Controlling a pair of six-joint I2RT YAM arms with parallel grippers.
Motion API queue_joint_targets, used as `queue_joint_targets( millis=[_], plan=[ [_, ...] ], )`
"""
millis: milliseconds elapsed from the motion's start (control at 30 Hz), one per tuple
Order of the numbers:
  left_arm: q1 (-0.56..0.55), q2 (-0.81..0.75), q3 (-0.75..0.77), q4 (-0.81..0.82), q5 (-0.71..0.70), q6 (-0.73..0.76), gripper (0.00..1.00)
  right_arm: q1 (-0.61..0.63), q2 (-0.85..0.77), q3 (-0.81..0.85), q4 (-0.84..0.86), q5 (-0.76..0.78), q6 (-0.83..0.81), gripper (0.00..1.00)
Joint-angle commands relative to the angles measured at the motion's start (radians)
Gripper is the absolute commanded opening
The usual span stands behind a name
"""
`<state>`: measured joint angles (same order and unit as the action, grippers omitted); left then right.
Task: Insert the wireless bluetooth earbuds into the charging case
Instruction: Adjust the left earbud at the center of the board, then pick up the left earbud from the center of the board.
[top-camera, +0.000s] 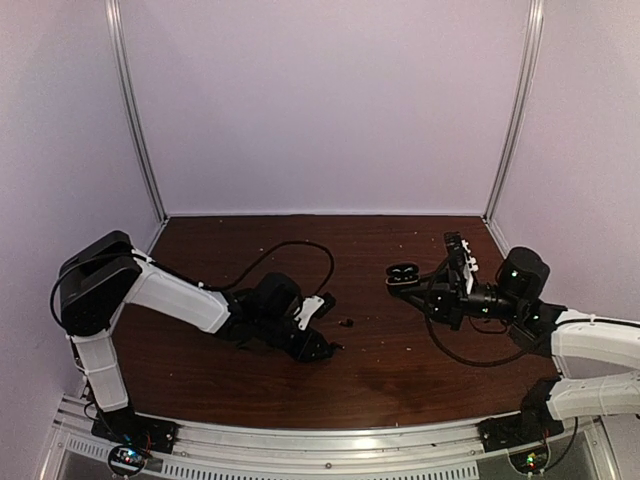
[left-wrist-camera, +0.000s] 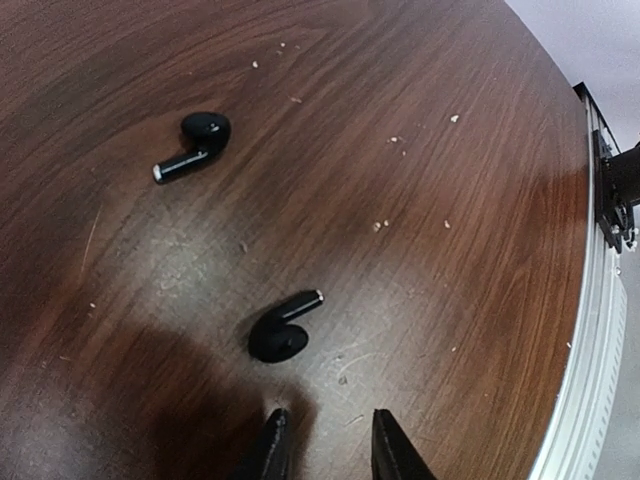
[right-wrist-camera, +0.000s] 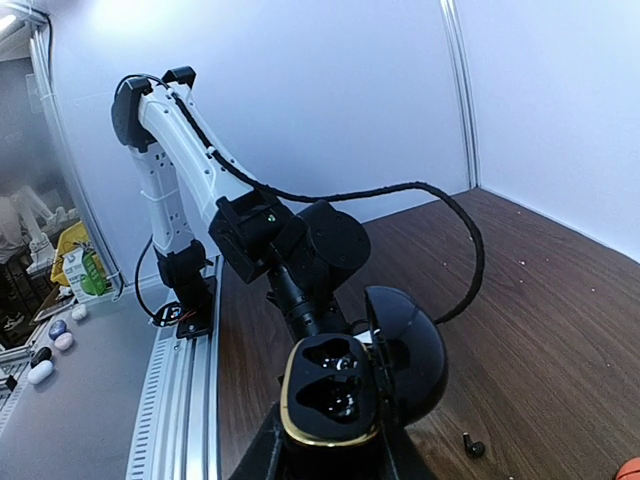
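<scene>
Left jaws slightly apart, holding nothing. Black earbuds lying flat on the crumb-speckled dark-wood worktop, well left of the charging case. Right jaws clamped on that case, lid open. Pale lilac walls behind the case.

The nearer earbud, glossy black, is lying on its side on the tabletop, its silver-tipped stem pointing up and right; the farther earbud, also black, is lying well apart from it, stem pointing down and left; I am gripping the charging case, black with a gold rim, in my right gripper, lid hanging open, both wells seemingly empty.
</scene>
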<state>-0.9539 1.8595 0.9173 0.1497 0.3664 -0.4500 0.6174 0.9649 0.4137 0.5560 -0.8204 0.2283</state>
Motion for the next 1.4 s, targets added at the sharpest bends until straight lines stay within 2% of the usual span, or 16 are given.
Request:
queue_joint_targets(
  millis=[0,267,500,833,1000,1100,1233,1367],
  plan=[
    [-0.008,0.041,0.055,0.011,0.001,-0.027,0.29,0.013,-0.039,-0.023,0.073,-0.053,-0.056,0.0],
    [0.012,0.112,0.141,-0.026,-0.045,-0.043,0.28,0.052,-0.131,-0.053,0.075,0.033,-0.158,0.0],
    [0.061,0.144,0.211,-0.036,-0.043,-0.027,0.27,0.071,-0.19,-0.118,0.169,0.113,-0.215,0.0],
    [0.119,0.181,0.297,-0.032,0.01,0.02,0.27,0.086,-0.18,-0.131,0.194,0.124,-0.299,0.0],
    [0.121,0.09,0.212,0.033,0.061,0.118,0.32,0.092,-0.185,-0.133,0.181,0.128,-0.328,0.0],
    [0.121,0.017,0.086,0.158,0.115,0.154,0.36,0.094,-0.189,-0.133,0.17,0.137,-0.34,0.0],
    [0.121,-0.061,-0.111,0.426,0.129,0.193,0.4,0.1,-0.195,-0.13,0.152,0.153,-0.347,0.0],
    [0.121,-0.05,-0.175,0.508,0.09,0.249,0.44,0.102,-0.185,-0.124,0.148,0.158,-0.331,0.0]
  ],
)
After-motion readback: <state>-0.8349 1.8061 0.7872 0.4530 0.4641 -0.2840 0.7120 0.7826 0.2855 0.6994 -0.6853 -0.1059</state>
